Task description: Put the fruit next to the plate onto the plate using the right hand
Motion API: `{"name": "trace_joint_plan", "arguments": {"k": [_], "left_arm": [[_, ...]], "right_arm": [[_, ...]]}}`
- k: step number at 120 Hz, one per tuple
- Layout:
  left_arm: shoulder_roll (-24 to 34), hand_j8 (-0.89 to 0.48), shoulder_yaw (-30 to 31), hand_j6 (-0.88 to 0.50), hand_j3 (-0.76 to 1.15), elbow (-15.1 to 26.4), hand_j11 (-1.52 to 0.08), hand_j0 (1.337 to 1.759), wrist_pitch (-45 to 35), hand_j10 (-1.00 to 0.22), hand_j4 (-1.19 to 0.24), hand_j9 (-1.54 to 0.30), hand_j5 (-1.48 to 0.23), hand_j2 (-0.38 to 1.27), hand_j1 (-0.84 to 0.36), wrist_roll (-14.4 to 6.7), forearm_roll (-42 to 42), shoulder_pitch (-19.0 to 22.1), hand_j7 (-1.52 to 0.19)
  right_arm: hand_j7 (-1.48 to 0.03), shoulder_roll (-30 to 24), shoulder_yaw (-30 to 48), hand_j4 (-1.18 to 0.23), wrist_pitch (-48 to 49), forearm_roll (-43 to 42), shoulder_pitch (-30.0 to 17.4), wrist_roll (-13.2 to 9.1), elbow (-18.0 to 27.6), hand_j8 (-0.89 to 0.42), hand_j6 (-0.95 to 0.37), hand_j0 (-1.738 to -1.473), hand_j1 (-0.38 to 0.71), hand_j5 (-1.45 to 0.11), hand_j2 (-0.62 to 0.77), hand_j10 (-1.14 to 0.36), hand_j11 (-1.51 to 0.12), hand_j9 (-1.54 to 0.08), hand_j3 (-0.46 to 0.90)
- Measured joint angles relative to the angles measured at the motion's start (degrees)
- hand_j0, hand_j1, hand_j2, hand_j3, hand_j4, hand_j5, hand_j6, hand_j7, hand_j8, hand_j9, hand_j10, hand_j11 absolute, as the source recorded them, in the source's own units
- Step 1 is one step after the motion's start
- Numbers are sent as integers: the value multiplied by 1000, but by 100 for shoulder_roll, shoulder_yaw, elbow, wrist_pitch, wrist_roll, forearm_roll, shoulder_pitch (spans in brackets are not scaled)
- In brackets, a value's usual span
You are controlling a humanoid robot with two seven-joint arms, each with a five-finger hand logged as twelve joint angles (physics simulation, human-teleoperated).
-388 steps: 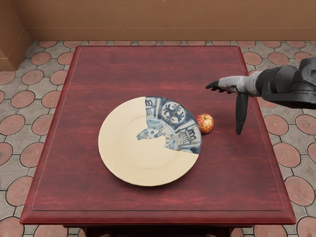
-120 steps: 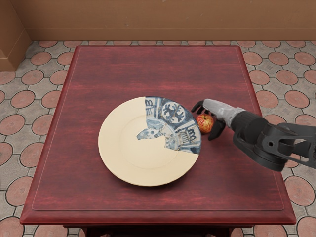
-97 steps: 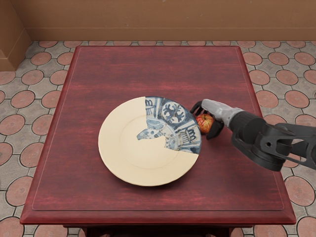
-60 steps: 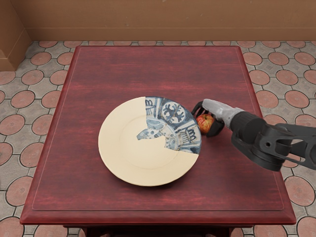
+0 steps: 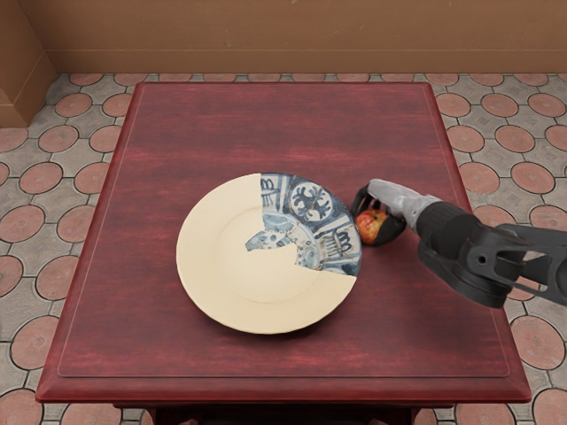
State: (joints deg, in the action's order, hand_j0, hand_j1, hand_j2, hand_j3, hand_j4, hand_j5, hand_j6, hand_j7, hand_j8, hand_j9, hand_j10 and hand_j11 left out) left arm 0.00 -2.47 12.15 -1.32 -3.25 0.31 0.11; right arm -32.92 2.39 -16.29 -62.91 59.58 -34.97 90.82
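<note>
A red-and-yellow apple (image 5: pixel 371 227) sits just off the right rim of a large round plate (image 5: pixel 235 266) on a dark red wooden desk (image 5: pixel 266 133), enclosed by the robot's right hand (image 5: pixel 379 212). The dark fingers (image 5: pixel 361 205) curl round the fruit from above and from both sides, gripping it so that most of its near face shows between them. Whether the apple rests on the desk or hangs just clear of it cannot be told from this angle.

The plate is cream-coloured, with a blue-and-white patterned wedge across its upper right part, and that wedge faces the hand. The plate lies near the middle of the desk and carries nothing. Its rim is the one thing between the apple and the plate's flat centre, and the hand's fingers come very close to it.

The right arm (image 5: pixel 478 257) enters from the picture's right edge and runs up and to the left across the desk's right side. Its bulky dark forearm narrows to a grey wrist just behind the hand, held low over the desk. A floor (image 5: pixel 53 168) of round reddish tiles surrounds the desk, and a brown panelled wall (image 5: pixel 266 35) closes the scene behind it.
</note>
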Motion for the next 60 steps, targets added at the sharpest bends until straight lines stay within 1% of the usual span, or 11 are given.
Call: {"name": "trace_joint_plan", "arguments": {"k": [14,38,60], "left_arm": [[0,0,0,0,0,0,0,1658,0,0,0,0,0,0,349,0,2,1,0],[0,0,1,0,0,1,0,1658,0,0,0,0,0,0,349,0,-1,-1,0],[0,0,1,0,0,-1,0,1658,0,0,0,0,0,0,349,0,2,2,0]], "right_arm": [[-858,5,27,-663,7,12,0,-1,-47,-419,-483,-1653,243,-859,228,-652,-880,-878,0],[-906,-63,112,-670,22,75,12,-3,-82,-380,-447,-1655,237,-950,219,-627,-956,-952,2],[-920,-84,505,-669,77,106,33,-4,-63,-364,-436,-1656,237,-984,213,-613,-982,-976,2]]}}
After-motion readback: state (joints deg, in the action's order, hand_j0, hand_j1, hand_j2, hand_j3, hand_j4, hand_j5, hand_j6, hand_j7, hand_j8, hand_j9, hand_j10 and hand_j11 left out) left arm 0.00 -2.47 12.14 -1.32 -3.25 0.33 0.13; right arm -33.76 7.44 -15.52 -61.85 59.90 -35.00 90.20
